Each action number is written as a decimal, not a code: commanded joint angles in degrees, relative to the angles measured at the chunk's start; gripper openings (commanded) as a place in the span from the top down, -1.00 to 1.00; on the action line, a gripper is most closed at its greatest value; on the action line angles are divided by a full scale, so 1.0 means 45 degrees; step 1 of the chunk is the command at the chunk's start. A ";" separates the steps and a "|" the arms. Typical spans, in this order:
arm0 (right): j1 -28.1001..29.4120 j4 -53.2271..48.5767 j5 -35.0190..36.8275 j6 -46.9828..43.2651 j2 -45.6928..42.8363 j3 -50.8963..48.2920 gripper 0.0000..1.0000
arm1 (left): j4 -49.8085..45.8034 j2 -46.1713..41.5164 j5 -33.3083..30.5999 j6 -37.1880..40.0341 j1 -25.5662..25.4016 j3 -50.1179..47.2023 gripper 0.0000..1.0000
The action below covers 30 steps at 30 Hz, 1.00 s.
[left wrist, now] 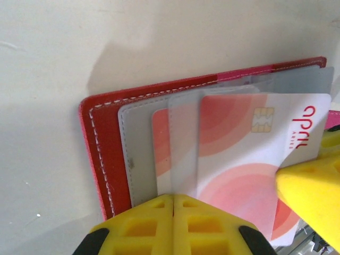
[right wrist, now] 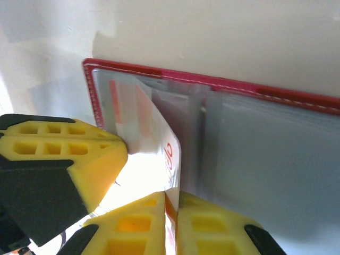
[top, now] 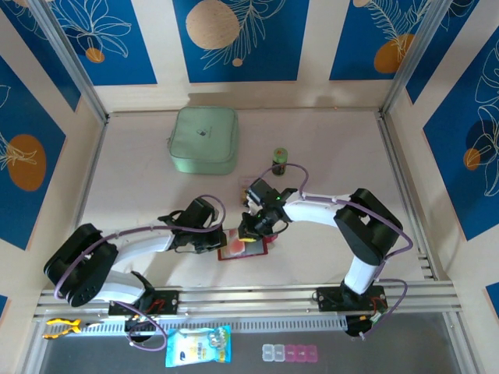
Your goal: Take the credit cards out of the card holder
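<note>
The red card holder (top: 234, 251) lies open on the table between the arms, its clear pockets up (left wrist: 106, 154) (right wrist: 159, 73). A white credit card (left wrist: 249, 154) with pink-red circles and a chip sticks partway out of a pocket toward the right. My right gripper (right wrist: 171, 204) (top: 251, 231) is slightly open around that card's edge (right wrist: 159, 143). My left gripper (left wrist: 173, 199) (top: 218, 238) is shut, its yellow tips resting on the edge of a clear pocket. Another reddish card (left wrist: 161, 154) sits inside a pocket.
A mint-green square case (top: 204, 139) lies at the back left. A small green can (top: 279, 160) stands behind the right gripper. A blue packet (top: 198, 345) and pill boxes (top: 290, 353) lie below the rail at the near edge.
</note>
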 commanded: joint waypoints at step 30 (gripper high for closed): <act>-0.0166 0.0633 -0.0860 -0.0201 -0.0050 -0.0451 0.66 | 0.0547 0.0704 0.0637 -0.0363 0.0072 0.0019 1.00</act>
